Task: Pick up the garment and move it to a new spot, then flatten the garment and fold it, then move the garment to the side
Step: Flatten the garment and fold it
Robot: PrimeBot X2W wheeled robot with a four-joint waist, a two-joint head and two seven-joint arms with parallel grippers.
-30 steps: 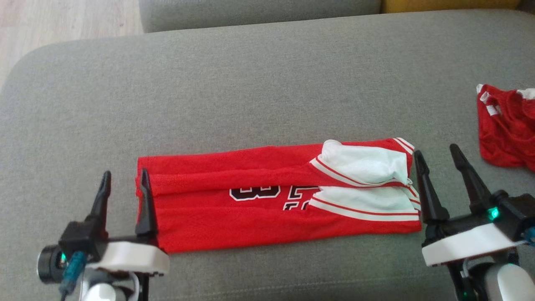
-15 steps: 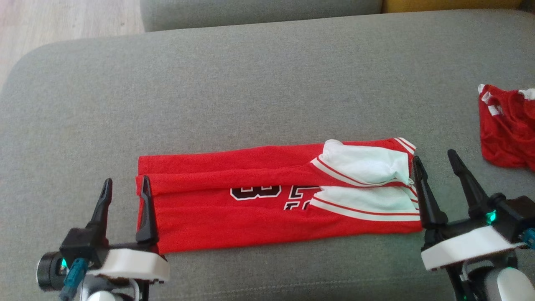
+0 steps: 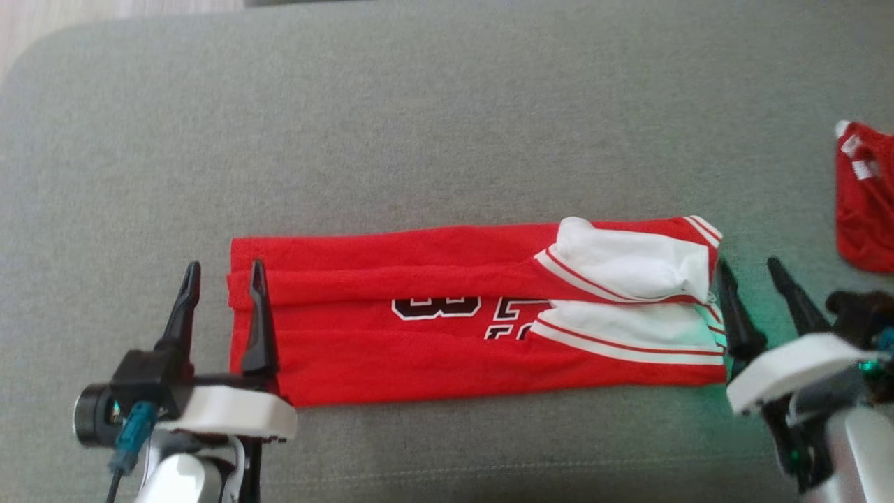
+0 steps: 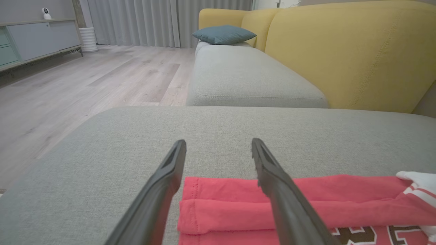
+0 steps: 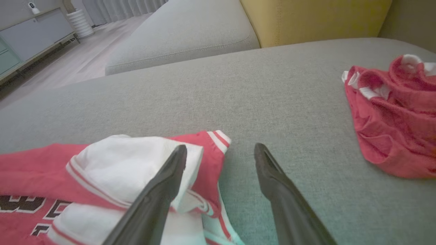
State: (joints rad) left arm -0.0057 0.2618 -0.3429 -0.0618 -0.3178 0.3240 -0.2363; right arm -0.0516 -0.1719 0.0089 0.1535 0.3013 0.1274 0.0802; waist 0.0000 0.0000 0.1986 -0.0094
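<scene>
In the lower middle of the frame, on grey fabric cushion [image 3: 419, 140]: red mesh jersey with white trim [image 3: 419, 349]. Lies folded lengthwise. Left gripper [image 3: 225, 265], right gripper [image 3: 746, 263]: gape empty at both ends, probably to lift it aside.

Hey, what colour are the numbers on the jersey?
Numbers: black, outlined in white; clearest in the head view.

Head camera looks steeply down on the sofa seat [image 3: 447, 105]; wrist cameras skim low and close, each catching one end of the garment [image 3: 419, 349].
</scene>
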